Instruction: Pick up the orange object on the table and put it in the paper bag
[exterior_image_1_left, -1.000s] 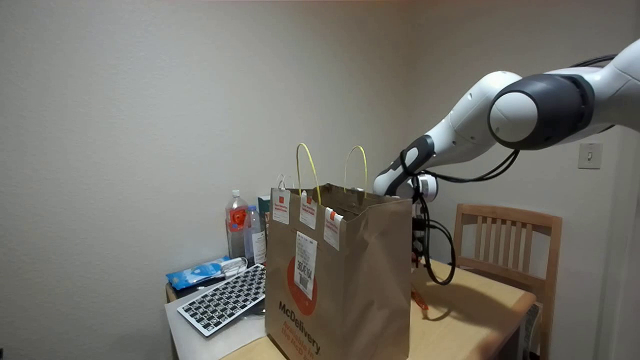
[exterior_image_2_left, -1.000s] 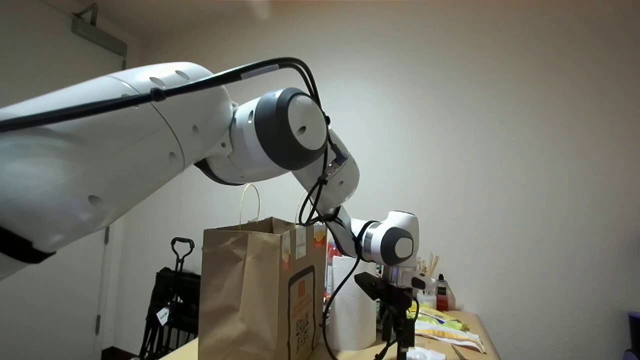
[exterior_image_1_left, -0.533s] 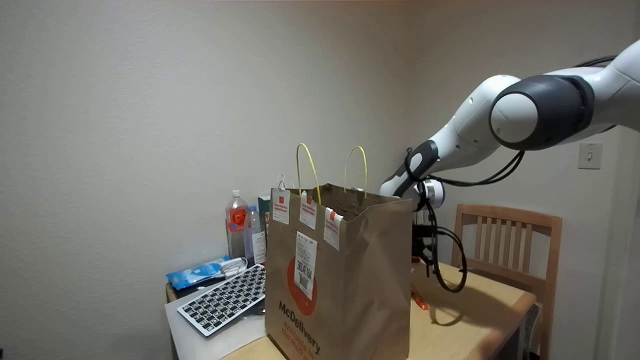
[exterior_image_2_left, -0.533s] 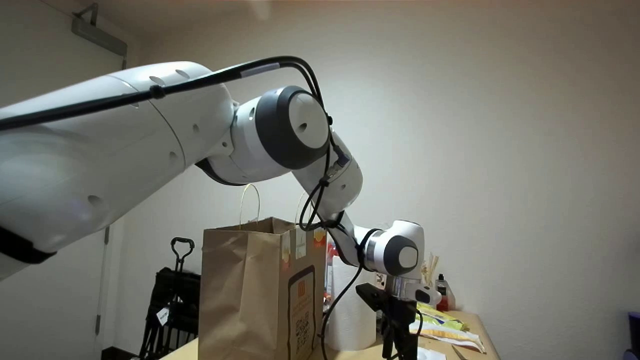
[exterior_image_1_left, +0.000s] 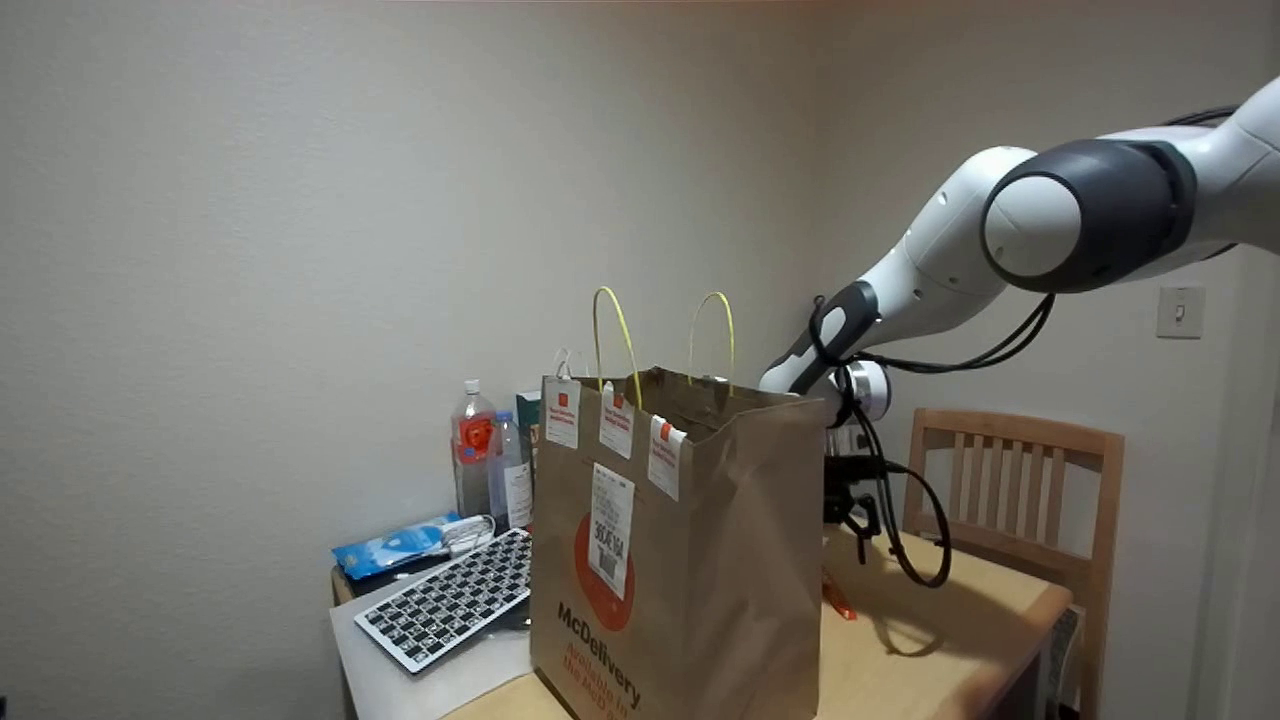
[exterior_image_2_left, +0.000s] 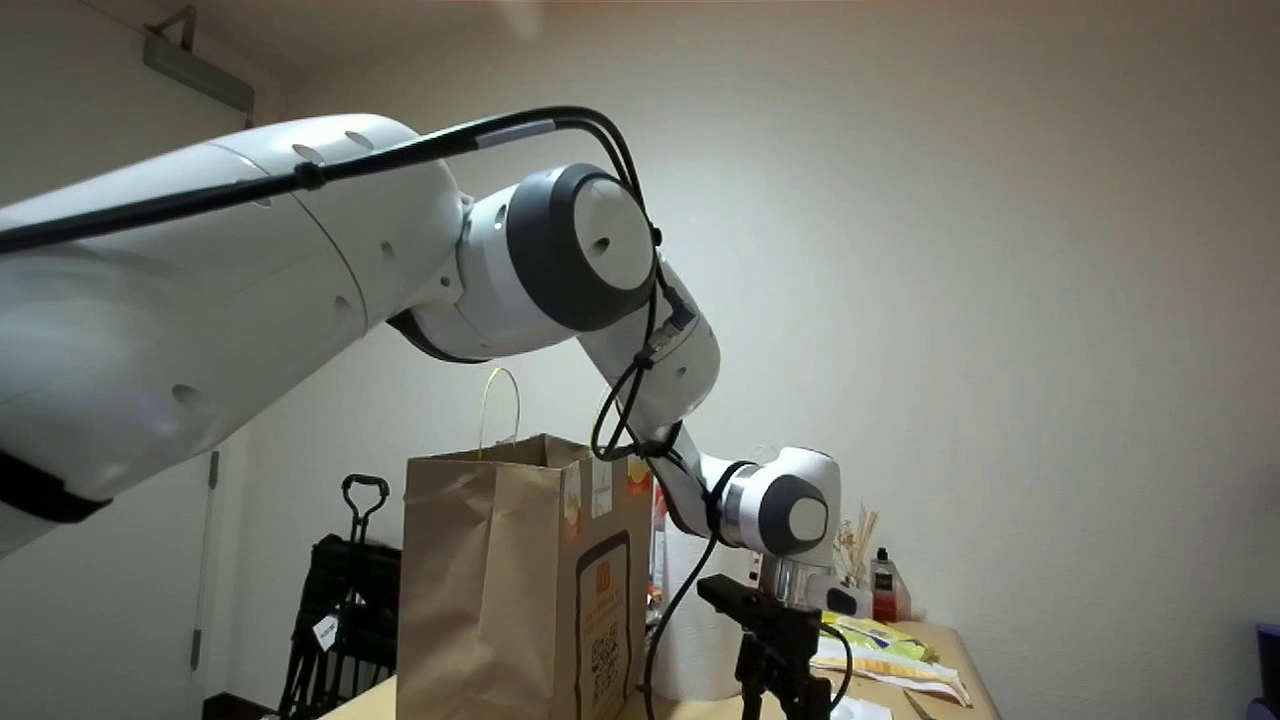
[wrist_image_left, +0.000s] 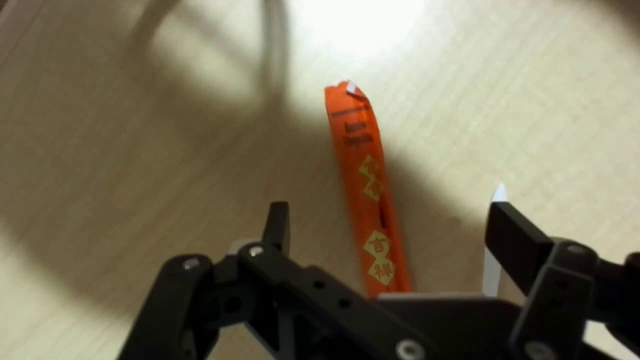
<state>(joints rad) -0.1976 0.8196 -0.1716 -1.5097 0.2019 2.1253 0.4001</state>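
the light tan worktop (exterior_image_1_left: 885, 680) is showing in all three views. the robot arm (exterior_image_1_left: 940, 260) is hanging over it in both exterior views. a wooden chair (exterior_image_1_left: 1000, 540) is standing behind the worktop. the paper bag (exterior_image_1_left: 680, 560) is standing upright on the worktop, mouth open, hiding part of the arm's lower end in an exterior view (its print is reading "mcdelivery"). a white surface (exterior_image_1_left: 400, 695) is lying beside the bag, with a keyboard (exterior_image_1_left: 450, 597) resting on it. the tool (wrist_image_left: 392, 227) is pointing down at the worktop, its fingers standing wide apart. the orange packet (wrist_image_left: 367, 192) is lying on the worktop; in the wrist view it is showing between the fingers, apart from both fingertips, its near end disappearing behind the tool. a white pointed strip (wrist_image_left: 492, 270) is showing to its right, partly covered by a finger.
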